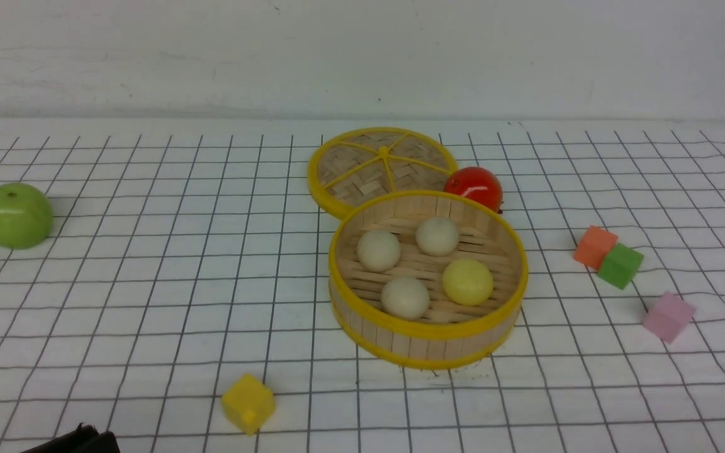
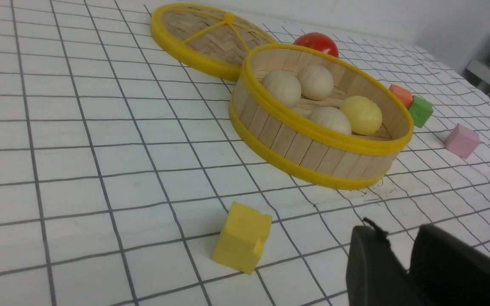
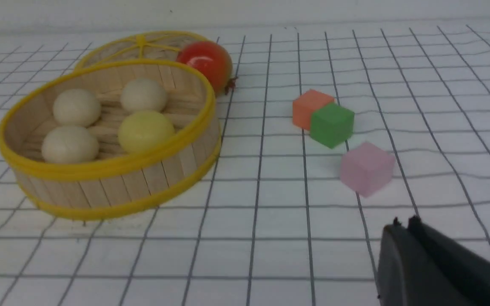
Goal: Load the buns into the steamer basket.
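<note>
All 4 buns [image 1: 405,298] sit inside the steamer basket [image 1: 428,345], on its slatted floor: 3 cream-white, 1 pale yellow. In the front view the yellow one is on the R side, w/ one cream bun L of it toward the near rim, one nr the L wall & one farther back. The basket stands upright approx. mid-surface [image 1: 148,314], its yellow rims round pale bamboo walls.

Woven lid [image 1: 362,182] lies behind the basket, a bit to the L, w/ yellow rim & spokes showing; the basket hides part of its near edge. Red tomato [image 1: 474,187] is just behind the basket's R side, nr the lid. Green apple [image 1: 16,216] is well apart, far L.

Yellow cube [image 1: 248,403] is on the near side, L of the basket & apart from it. Over on the R: orange cube [image 1: 595,246] & green cube [image 1: 620,265] side by side, green one a bit nearer; pink cube [image 1: 669,316] is nearer still & farther R, apart from both.

L end effector [image 2: 398,240]: tips slightly spread, narrow gap btwn them, nothing pinched. R end effector [image 3: 406,223]: tips pressed together, nothing btwn them. In the front view only a dark bit of the L arm [image 1: 79,440] pokes in at the bottom L corner. Surface has a white cover w/ dark grid lines, slightly wavy on the R.
</note>
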Controlling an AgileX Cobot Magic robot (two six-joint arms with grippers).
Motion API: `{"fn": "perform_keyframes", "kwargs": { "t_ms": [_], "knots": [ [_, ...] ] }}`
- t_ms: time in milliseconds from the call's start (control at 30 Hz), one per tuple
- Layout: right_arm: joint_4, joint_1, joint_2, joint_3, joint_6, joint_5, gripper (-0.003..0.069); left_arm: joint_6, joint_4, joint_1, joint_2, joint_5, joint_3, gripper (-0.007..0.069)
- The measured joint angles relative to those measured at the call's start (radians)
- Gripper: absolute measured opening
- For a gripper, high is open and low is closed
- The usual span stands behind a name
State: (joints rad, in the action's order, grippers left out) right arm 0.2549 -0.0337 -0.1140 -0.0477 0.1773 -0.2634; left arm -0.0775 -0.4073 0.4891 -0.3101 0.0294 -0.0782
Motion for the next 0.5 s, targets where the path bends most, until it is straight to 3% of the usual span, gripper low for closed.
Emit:
{"fn": "perform_keyframes", "kwargs": {
  "t_ms": [133,500],
  "knots": [
    [-0.024,0.003,0.115,0.070,0.002,-0.116,-0.0002,0.000,0.000,0.000,0.000,0.000,0.000,0.0142],
    [-0.021,0.003,0.125,0.067,0.002,-0.132,0.0003,0.000,0.000,0.000,0.000,0.001,0.001,0.0155]
  ]
}}
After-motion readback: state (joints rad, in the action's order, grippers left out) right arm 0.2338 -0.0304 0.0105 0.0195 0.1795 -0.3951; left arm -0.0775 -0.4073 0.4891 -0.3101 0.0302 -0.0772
